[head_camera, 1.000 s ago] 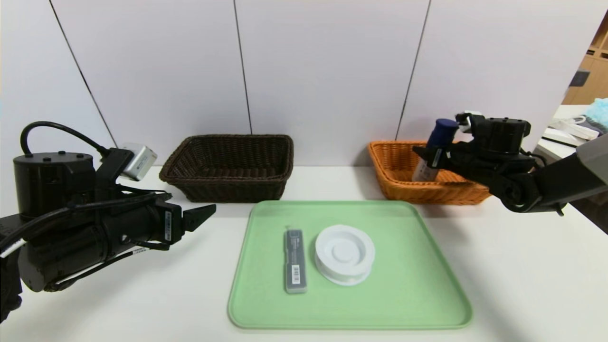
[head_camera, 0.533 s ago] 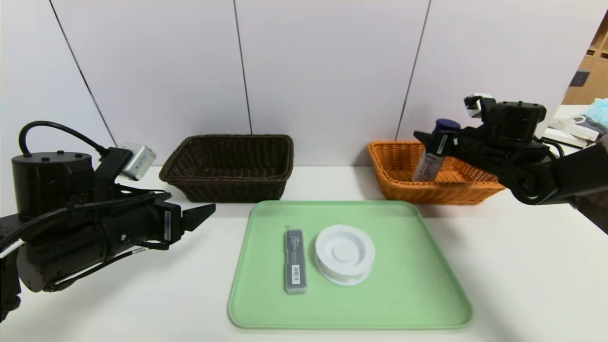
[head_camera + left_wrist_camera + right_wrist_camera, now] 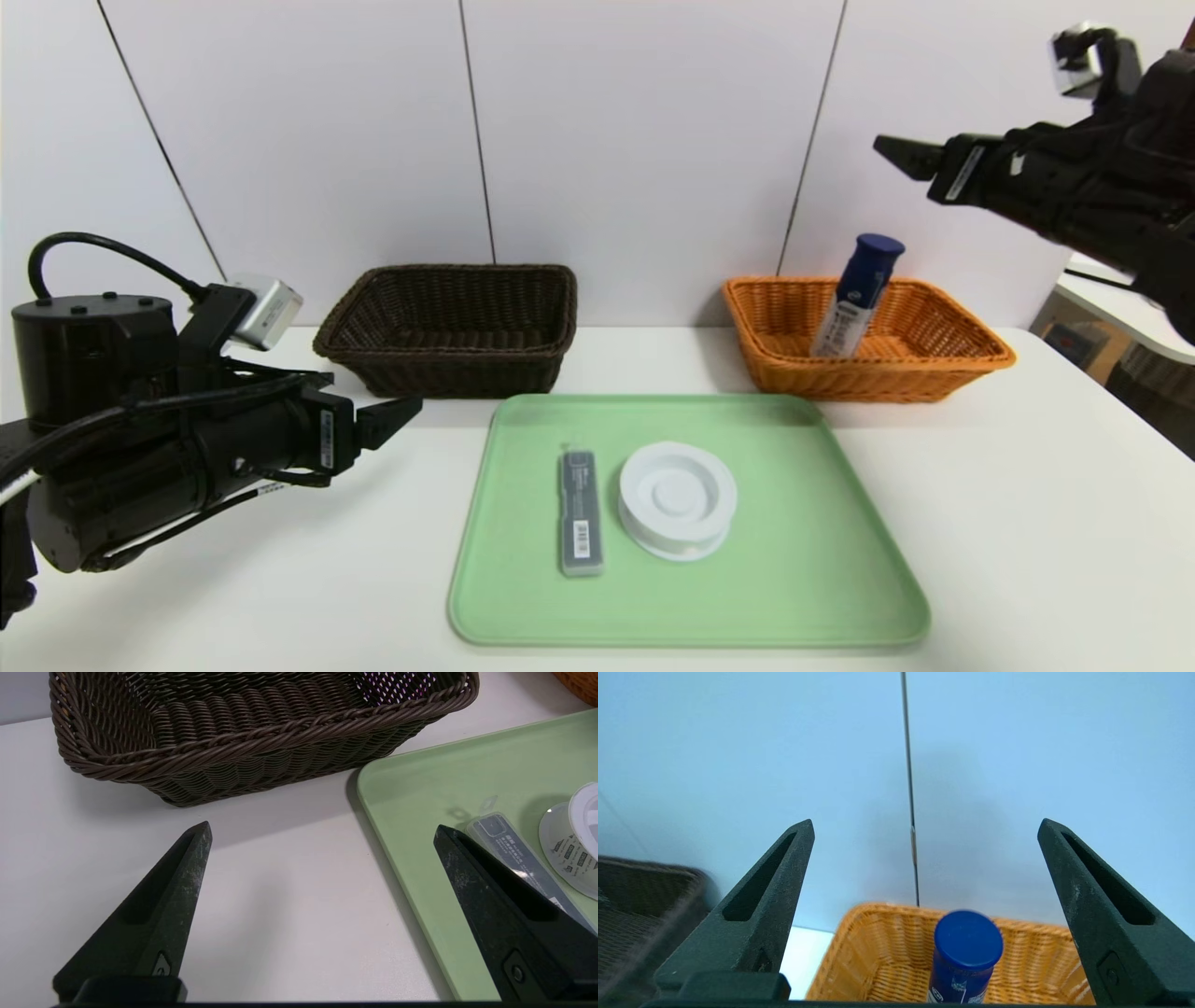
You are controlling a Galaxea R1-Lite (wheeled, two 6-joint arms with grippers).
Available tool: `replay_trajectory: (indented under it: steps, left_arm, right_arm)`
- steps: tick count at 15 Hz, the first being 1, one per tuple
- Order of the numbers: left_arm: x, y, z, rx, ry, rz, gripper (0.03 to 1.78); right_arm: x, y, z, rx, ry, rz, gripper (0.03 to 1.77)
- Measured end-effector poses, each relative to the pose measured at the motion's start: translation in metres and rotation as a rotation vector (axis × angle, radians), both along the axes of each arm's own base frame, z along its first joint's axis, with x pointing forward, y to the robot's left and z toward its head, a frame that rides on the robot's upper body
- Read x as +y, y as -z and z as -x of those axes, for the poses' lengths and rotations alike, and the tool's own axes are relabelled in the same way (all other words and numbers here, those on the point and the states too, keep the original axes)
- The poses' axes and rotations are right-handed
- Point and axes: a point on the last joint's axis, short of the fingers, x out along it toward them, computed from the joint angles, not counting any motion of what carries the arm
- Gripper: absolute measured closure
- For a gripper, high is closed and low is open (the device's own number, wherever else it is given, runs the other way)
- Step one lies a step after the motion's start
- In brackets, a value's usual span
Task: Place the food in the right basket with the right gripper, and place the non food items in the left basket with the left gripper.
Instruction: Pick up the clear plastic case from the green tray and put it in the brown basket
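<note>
Okay so the blue-capped bottle point(image 3: 854, 299) is sitting in the orange wicker basket point(image 3: 868, 378), standing up but with a bit of a lean, cap poking out above the rim. The right gripper point(image 3: 926, 823) is up in the air above that basket, jaws spread wide with nothing between them, not touching the bottle at all.

Over on the other side, the left gripper point(image 3: 322, 826) hangs above the white table point(image 3: 280, 579), just in front of the dark brown wicker basket point(image 3: 448, 353) and near the edge of the tray. Its jaws are wide apart too, and they've got nothing in them.

The non-food stuff is on the light green tray point(image 3: 794, 597): a slim grey case point(image 3: 581, 513) with a barcode label, lying lengthwise, and right beside it a round white plastic container point(image 3: 677, 499) with rings on top. Those two look close together but I can't tell if they touch. Dark basket's got nothing in it that I can see, fwiw.
</note>
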Motion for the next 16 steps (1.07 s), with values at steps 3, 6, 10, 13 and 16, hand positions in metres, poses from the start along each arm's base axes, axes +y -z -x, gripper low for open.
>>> replay_trajectory:
  steps: [3,6,10,13,16]
  left_arm:
    - [-0.006,-0.002,0.005,-0.008,0.03,0.007,0.12]
    - [-0.013,-0.004,0.013,-0.008,0.051,-0.002,0.12]
    - [-0.037,-0.012,0.022,-0.004,0.099,-0.026,0.12]
    - [-0.056,-0.026,0.027,0.023,0.111,-0.065,0.12]
    - [-0.074,-0.045,0.023,0.038,0.095,-0.1,0.12]
  right_arm:
    - [0.004,-0.034,0.047,-0.008,-0.018,0.003,0.13]
    - [0.005,-0.045,0.098,0.105,-0.013,0.027,0.11]
    - [0.001,-0.018,0.156,0.394,-0.018,0.067,0.11]
    - [-0.001,-0.005,0.179,0.477,-0.022,0.079,0.11]
    - [-0.002,0.003,0.188,0.489,-0.024,0.08,0.11]
